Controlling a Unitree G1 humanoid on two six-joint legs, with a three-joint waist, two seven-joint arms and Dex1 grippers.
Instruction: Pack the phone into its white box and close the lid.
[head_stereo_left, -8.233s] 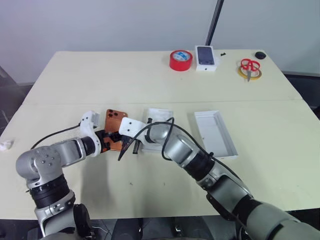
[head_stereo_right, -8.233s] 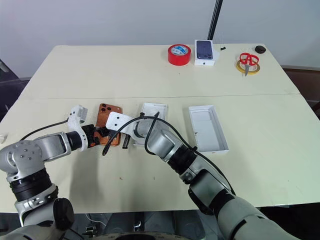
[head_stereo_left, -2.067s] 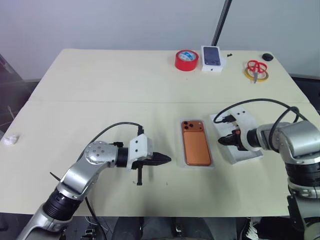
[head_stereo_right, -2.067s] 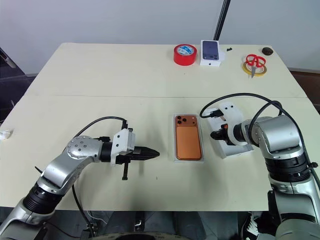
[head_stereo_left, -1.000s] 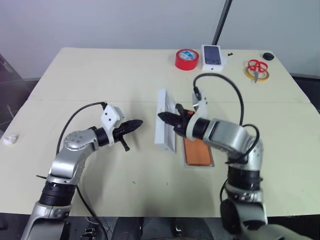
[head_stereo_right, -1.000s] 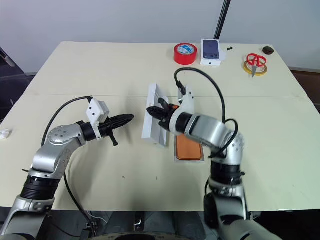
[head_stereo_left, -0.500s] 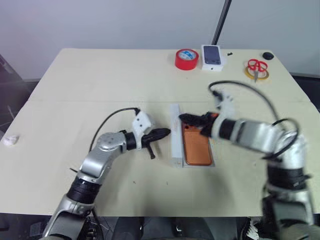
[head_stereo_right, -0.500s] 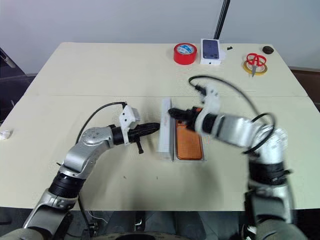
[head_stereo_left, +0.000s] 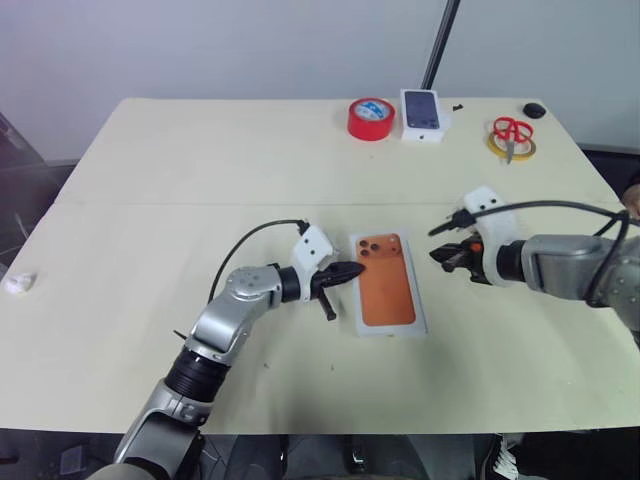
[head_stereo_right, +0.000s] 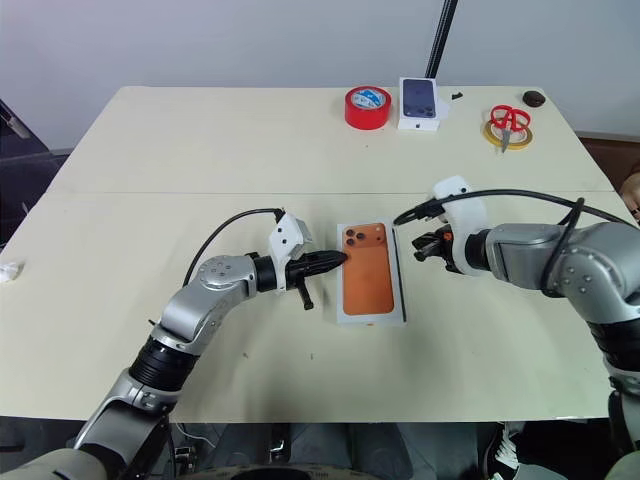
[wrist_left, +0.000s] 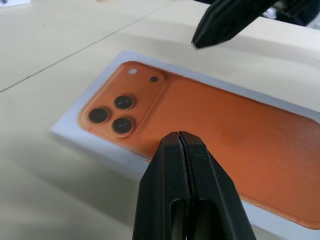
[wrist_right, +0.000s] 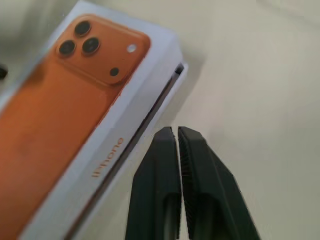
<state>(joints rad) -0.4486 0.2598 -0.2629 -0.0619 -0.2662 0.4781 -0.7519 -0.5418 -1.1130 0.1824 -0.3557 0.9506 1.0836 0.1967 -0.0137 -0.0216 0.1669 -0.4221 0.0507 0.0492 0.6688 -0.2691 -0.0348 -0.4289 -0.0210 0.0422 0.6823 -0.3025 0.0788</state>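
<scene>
Lid (head_stereo_right: 372, 275) now laid flat over white box on tabletop (head_stereo_right: 200, 160), orange phone print up — stood on edge a sec ago. Both tools — left (head_stereo_right: 338, 260), right (head_stereo_right: 418, 244) — pinched together, nothing held. Phone hidden, presumably inside; seam slightly ajar.

This looks like a lab or test room. A plain cream table (head_stereo_left: 200, 170) stands against a bare pale wall, with a black pole (head_stereo_left: 437, 45) rising at 12 o'clock. Loose work supplies lie along the far edge: a red tape roll (head_stereo_left: 370, 119), red-handled scissors (head_stereo_left: 510, 133) on a yellow tape ring at 1 o'clock. Cables run along the robot's arms.
</scene>
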